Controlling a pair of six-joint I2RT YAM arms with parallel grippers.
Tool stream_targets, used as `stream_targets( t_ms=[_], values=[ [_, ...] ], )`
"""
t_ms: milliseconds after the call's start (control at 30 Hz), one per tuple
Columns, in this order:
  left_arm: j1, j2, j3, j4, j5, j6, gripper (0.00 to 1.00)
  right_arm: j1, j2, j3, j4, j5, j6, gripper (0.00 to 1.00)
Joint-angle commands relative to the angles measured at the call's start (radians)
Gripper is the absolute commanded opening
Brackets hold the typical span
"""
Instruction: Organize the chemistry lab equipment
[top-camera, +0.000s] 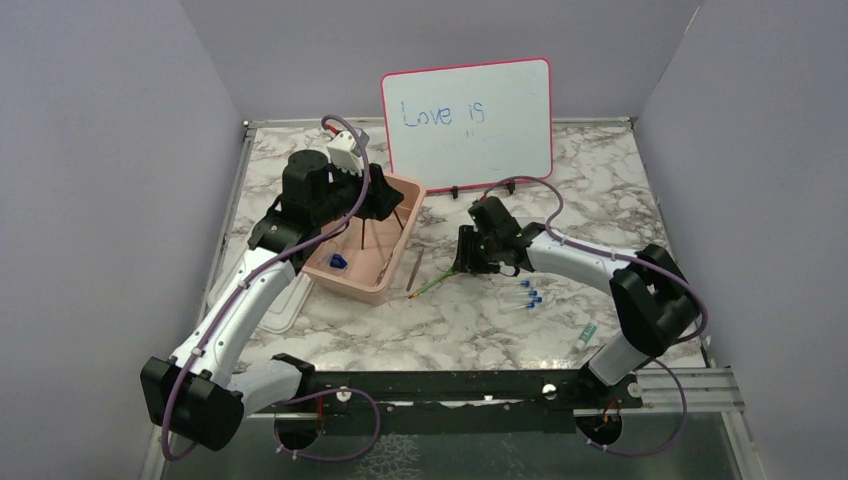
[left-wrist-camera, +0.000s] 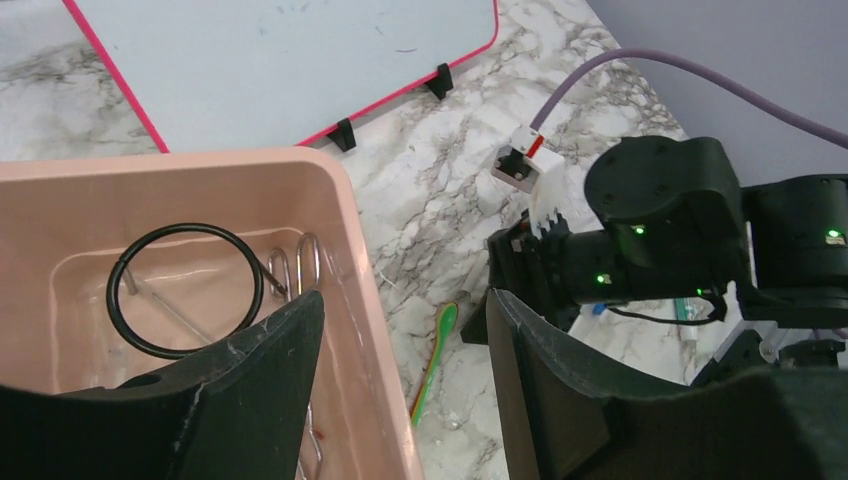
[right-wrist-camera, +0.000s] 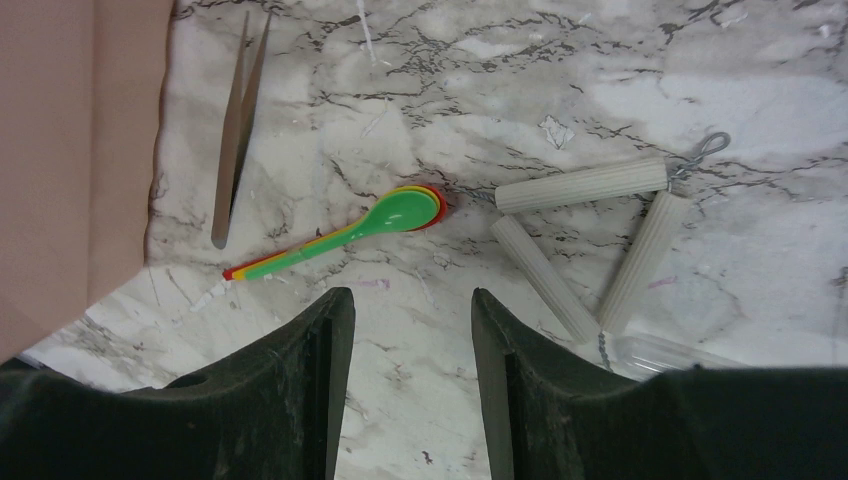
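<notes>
A black wire ring tripod stand (left-wrist-camera: 185, 345) stands inside the pink tub (left-wrist-camera: 345, 230), with thin metal tongs (left-wrist-camera: 300, 262) beside it. My left gripper (left-wrist-camera: 405, 295) hangs open over the tub's right rim and holds nothing. On the marble lie a green-handled spoon set (right-wrist-camera: 350, 230), flat metal tweezers (right-wrist-camera: 240, 120) and a white ribbed triangle (right-wrist-camera: 580, 185). My right gripper (right-wrist-camera: 412, 293) is open just short of the green spoon, with only bare table between its fingers. Small blue-capped tubes (top-camera: 530, 295) lie beside the right arm.
The pink-framed whiteboard (top-camera: 467, 115) stands at the back. A white lid (top-camera: 285, 300) lies left of the tub (top-camera: 365, 280), which also holds a small blue item (top-camera: 338, 262). A green-labelled tube (top-camera: 587, 333) lies near the right arm's base. The two grippers are close together.
</notes>
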Motion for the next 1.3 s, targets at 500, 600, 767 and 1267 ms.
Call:
stream_targets(
  t_ms=[500,600,767,1267],
  values=[
    [-0.002,-0.064,-0.081,0.109,0.073,0.009,0.68,0.005,0.189,0.117,-0.003,0.062,0.179,0.35],
    [-0.002,-0.065,-0.084,0.108,0.073,0.010,0.68,0.005,0.211,0.138,0.012,0.054,0.155,0.31],
    [-0.002,-0.061,-0.093,0.102,0.068,0.022,0.69,0.006,0.251,0.178,0.024,0.045,0.118,0.21],
    [-0.002,-0.034,-0.098,0.095,0.119,-0.028,0.75,0.005,0.054,0.124,0.150,0.046,-0.013,0.01]
  ],
)
